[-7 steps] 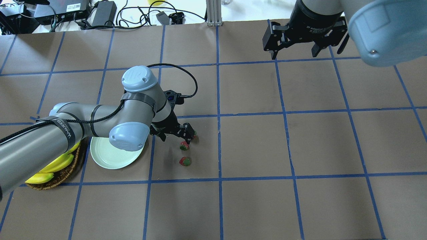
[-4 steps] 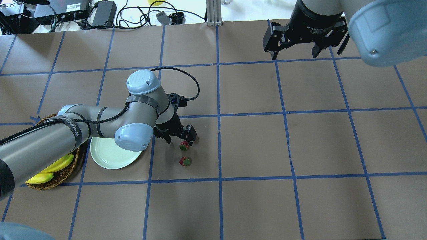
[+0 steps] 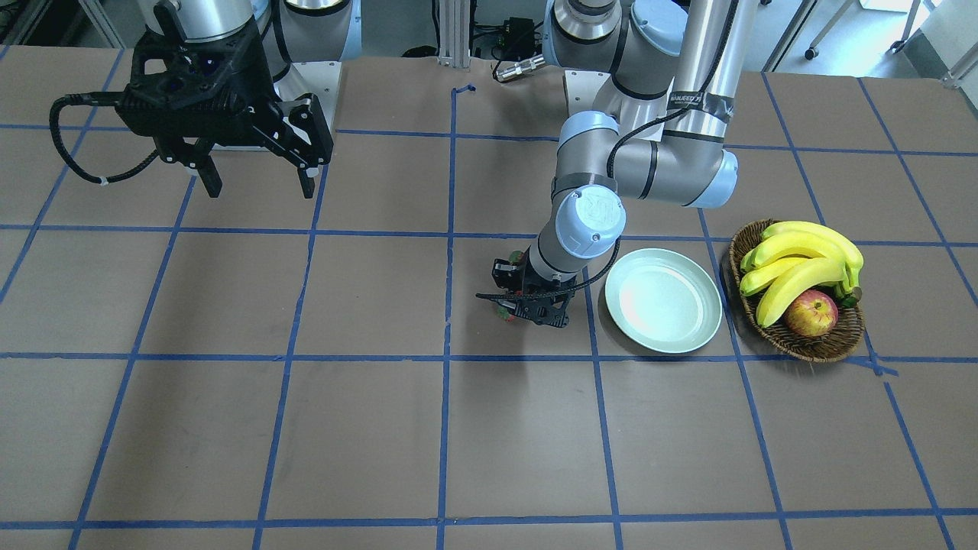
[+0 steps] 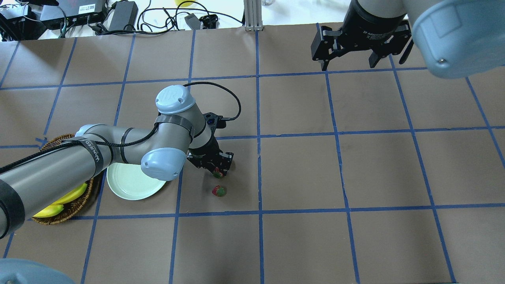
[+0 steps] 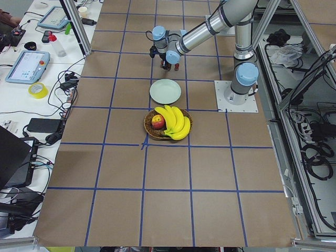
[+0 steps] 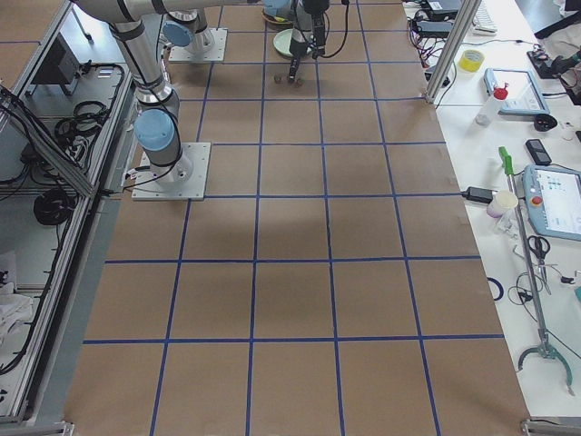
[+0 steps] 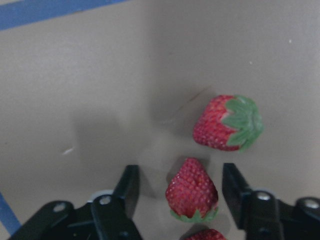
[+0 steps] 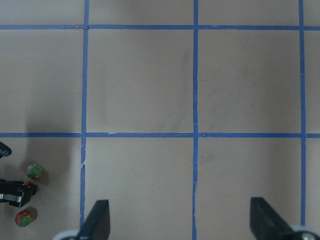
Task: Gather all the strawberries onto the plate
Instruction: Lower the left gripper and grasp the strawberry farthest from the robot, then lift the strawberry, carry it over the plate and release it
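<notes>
Hanging low over the brown paper-covered table [image 4: 300,173], the left gripper [image 7: 180,172] has its jaws partly open either side of one small red strawberry with a green cap [image 7: 192,192], gaps showing on both sides; a second strawberry [image 7: 227,122] lies just past the fingertips; a third strawberry [image 7: 205,235] peeks in at the wrist view's bottom edge; all three sit on the paper near the round pale mint glossy plate [image 4: 126,189], not on it; the brown wicker basket [image 3: 810,347] with yellow bananas [image 3: 795,256] and a red-yellow apple [image 3: 810,313] is beside the plate; the right gripper [image 3: 261,182] hangs well apart, fingers spread wide.

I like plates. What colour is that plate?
The plate is pale mint green; front-facing view shows it best.
</notes>
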